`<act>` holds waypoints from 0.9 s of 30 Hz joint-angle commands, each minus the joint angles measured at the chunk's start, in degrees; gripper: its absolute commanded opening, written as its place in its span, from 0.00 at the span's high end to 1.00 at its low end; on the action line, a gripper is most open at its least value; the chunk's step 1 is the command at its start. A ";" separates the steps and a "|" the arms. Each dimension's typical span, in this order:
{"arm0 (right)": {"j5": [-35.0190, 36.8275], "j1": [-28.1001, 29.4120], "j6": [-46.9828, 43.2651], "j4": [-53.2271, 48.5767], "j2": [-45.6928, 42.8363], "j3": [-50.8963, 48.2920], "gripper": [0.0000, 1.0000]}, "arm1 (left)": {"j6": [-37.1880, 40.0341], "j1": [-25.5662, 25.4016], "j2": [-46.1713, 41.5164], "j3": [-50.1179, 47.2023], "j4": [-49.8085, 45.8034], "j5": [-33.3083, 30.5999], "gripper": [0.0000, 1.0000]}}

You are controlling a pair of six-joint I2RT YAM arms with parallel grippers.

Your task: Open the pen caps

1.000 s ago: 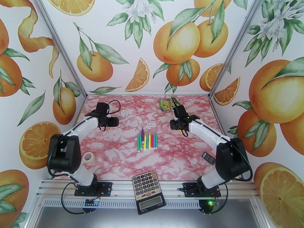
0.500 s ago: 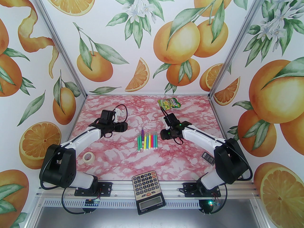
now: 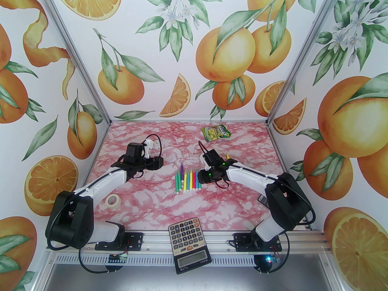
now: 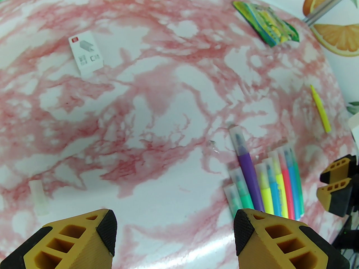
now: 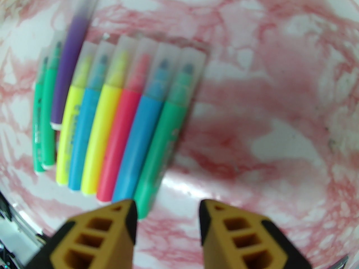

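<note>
Several short felt-tip pens lie side by side mid-table, in green, purple, yellow, blue and pink. Their translucent pen caps point toward the back wall and sit on the pens. A lone yellow pen lies apart at the right. A loose clear cap rests on the mat at the left. My left gripper hovers open and empty left of the row. My right gripper is open, narrower and empty, just right of the outermost green pen.
A calculator lies over the front rail. A tape roll sits near the left arm. A snack packet is at the back. A small white card lies back left, and a dark flat item front right.
Both arms have swung inward toward the pen row. The right gripper came forward and left to the row's right end, its jaws narrowing a little. The left gripper shifted right and widened slightly.
</note>
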 commanded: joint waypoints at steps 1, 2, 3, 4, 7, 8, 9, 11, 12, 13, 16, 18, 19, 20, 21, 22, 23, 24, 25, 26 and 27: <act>-1.72 0.47 1.61 2.58 1.60 -0.19 0.58 | -0.17 -0.35 -1.93 -1.16 2.28 0.68 0.28; -1.93 0.60 1.70 2.81 1.94 -0.17 0.58 | -0.12 -0.37 -2.04 -1.19 2.38 0.66 0.28; -2.10 0.72 1.75 2.96 2.31 -0.12 0.59 | 0.04 -0.35 -2.18 -1.33 2.34 0.62 0.28; -2.12 0.80 1.79 3.02 2.74 -0.11 0.59 | 0.16 -0.34 -2.34 -1.27 2.27 0.59 0.28; -2.34 0.84 2.09 3.62 3.70 -0.07 0.60 | 0.45 -0.35 -2.31 -1.20 1.82 0.53 0.28; -2.30 0.85 2.22 3.76 3.88 -0.05 0.60 | 0.47 -0.35 -2.31 -1.17 1.74 0.47 0.28; -2.30 0.83 2.36 3.84 4.18 -0.10 0.60 | 0.56 -0.35 -2.31 -1.15 1.63 0.46 0.28; -2.05 0.96 2.48 4.01 4.71 0.01 0.61 | 0.59 -0.35 -2.45 -1.23 1.59 0.40 0.28; -1.97 0.97 2.54 4.05 5.01 -0.02 0.61 | 0.65 -0.39 -2.49 -1.18 1.57 0.38 0.28; -1.92 0.93 2.51 4.13 5.29 0.11 0.62 | 0.65 -0.35 -2.47 -1.24 1.56 0.28 0.28; -1.86 0.96 2.49 4.03 6.16 0.42 0.63 | 0.56 -0.38 -2.48 -1.18 1.56 0.37 0.28; -1.27 1.06 2.32 3.72 6.65 0.82 0.64 | 0.63 -0.35 -2.40 -1.07 1.52 0.25 0.28; -0.54 1.15 2.16 3.22 7.04 1.00 0.65 | 0.65 -0.35 -2.32 -1.02 1.39 0.28 0.28; 0.08 1.22 2.01 2.69 7.31 1.35 0.65 | 0.65 -0.40 -2.23 -1.00 1.31 0.27 0.28; 0.74 1.23 1.93 1.97 7.64 1.68 0.66 | 0.67 -0.35 -2.23 -0.98 1.30 0.23 0.28; 1.52 1.33 1.88 1.56 7.86 1.95 0.67 | 0.57 -0.35 -2.22 -1.00 1.25 0.30 0.28; 2.32 1.28 1.86 1.11 7.93 2.06 0.67 | 0.52 -0.39 -2.23 -0.96 1.30 0.37 0.28; 3.11 1.42 1.88 0.60 8.05 2.31 0.68 | 0.48 -0.36 -2.38 -1.00 1.26 0.37 0.28; 4.00 1.41 1.79 0.05 8.13 2.49 0.69 | 0.50 -0.35 -2.47 -1.00 1.22 0.28 0.28; 4.86 1.50 1.78 -0.50 8.23 2.68 0.69 | 0.54 -0.35 -2.57 -0.99 1.21 0.17 0.28; 5.70 1.59 1.63 -1.14 8.35 2.96 0.69 | 0.57 -0.37 -2.58 -0.89 1.13 0.05 0.28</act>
